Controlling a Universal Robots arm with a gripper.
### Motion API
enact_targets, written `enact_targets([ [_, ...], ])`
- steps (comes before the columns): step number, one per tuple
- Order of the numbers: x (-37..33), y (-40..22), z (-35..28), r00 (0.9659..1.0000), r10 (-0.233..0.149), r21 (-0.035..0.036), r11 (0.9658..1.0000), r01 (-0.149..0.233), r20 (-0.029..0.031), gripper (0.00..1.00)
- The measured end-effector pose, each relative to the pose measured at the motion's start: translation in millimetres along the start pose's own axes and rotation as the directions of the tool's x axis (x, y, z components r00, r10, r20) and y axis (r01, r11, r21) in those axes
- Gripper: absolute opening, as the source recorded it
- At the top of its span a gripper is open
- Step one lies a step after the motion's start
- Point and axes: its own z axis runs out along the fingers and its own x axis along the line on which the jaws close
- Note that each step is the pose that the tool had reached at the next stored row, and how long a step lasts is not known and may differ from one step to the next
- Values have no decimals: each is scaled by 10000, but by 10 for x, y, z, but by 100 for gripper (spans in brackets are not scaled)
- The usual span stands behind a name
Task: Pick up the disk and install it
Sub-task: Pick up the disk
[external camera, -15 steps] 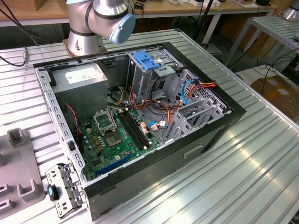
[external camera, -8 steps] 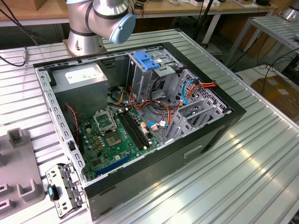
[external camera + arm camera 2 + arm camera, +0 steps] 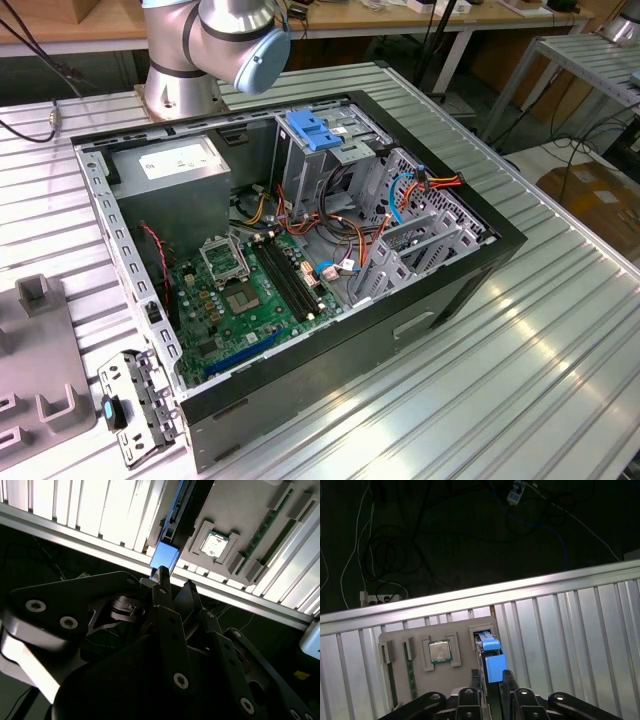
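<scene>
Right now your gripper (image 3: pixel 493 676) is hanging directly over the grey fixture tray (image 3: pixel 465 627). Its jaws are standing only a little apart, one on each side of the blue end of the disk (image 3: pixel 489 647). The disk is standing on its edge in a slot of this tray, near the processor chip (image 3: pixel 440 651) and the memory modules (image 3: pixel 409 677). Whether the jaws are touching the blue carrier, I cannot tell in both wrist views. In the exterior view, what I take for the same tray (image 3: pixel 40 340) is lying to the exterior view's left of the open computer case (image 3: pixel 90 190), on the slatted aluminium table (image 3: pixel 520 380).

In my judgement you are risking three things here:

- The opening is looking hardly wider than the carrier, so a small offset may be bringing one jaw on top of the plastic instead of beside it.
- The plastic is smooth and the drive is probably heavy, so a grip on the carrier alone may be slipping or tilting.
- The slot is looking tight, so a pull that is not straight may be jamming the disk or dragging the tray.
</scene>
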Motion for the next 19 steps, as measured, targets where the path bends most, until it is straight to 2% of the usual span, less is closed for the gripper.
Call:
enact_targets([
  [7,0,0,0,9999,-118,-3,9999,118,-5,31],
  [9,0,0,2,9989,-459,-10,9989,459,-18,31],
  [10,0,0,5,9972,-750,-16,9972,750,-30,31],
  [12,0,-1,11,9948,-1021,-23,9948,1021,-43,31],
  [13,0,-1,24,9923,-1238,-24,9923,1238,-51,31],
  [15,1,-2,43,9906,-1365,-15,9906,1364,-54,31],
  [17,1,-3,74,9903,-1388,0,9903,1388,-54,31],
  [19,-20,-2,148,9903,-1388,0,9903,1388,-55,31],
])
